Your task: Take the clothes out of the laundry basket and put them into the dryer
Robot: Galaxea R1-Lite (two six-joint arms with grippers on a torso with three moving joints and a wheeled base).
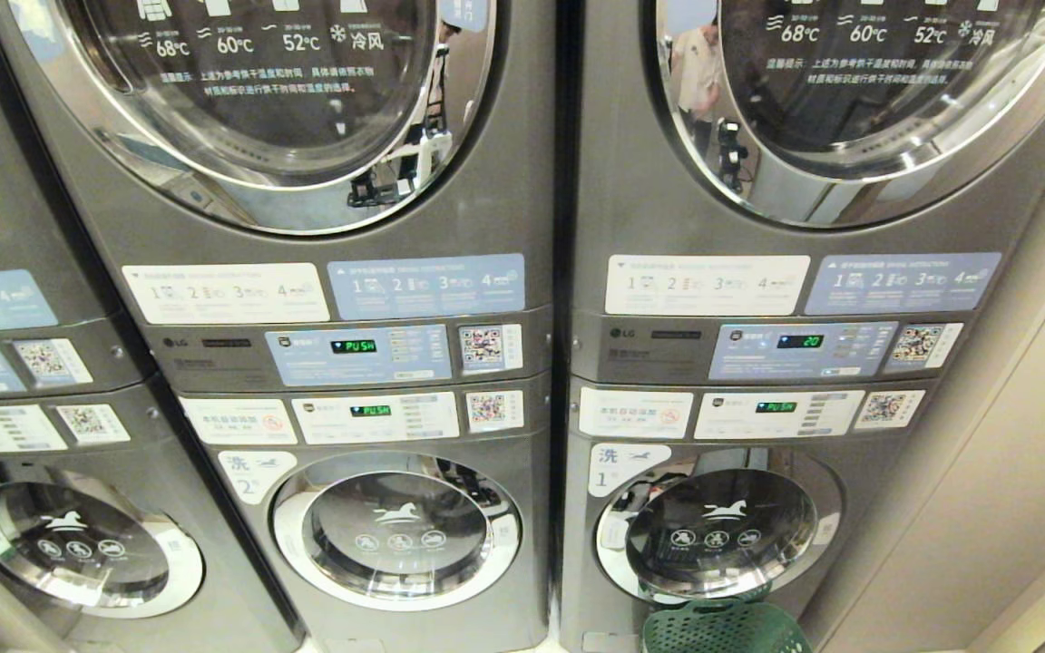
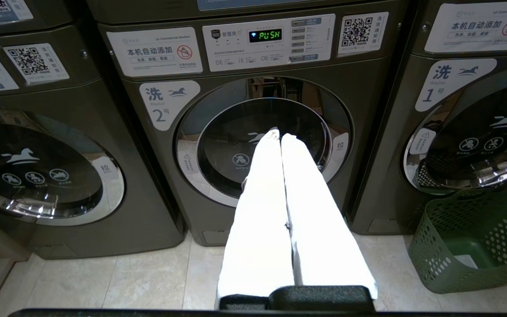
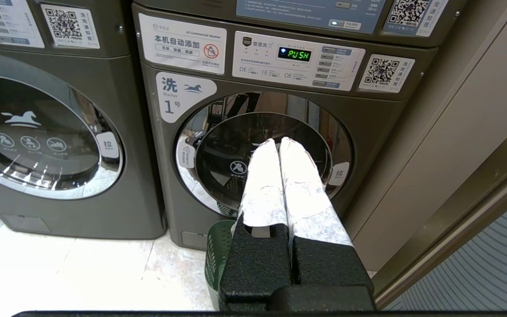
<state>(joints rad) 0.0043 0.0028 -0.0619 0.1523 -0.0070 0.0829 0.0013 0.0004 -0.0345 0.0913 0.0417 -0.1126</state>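
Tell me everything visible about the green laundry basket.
The basket is dark green plastic, its walls perforated with many small round holes below a solid rolled rim. It stands upright on the pale tiled floor, right in front of the washer marked 1, below its round door. The part of its inside that shows looks empty: no clothes visible. Neither end effector touches it.

Dryer (image 1: pixel 305 272) — matt grey metal, glossy chrome-rimmed glass; laundry basket (image 2: pixel 473 246) — perforated green plastic.
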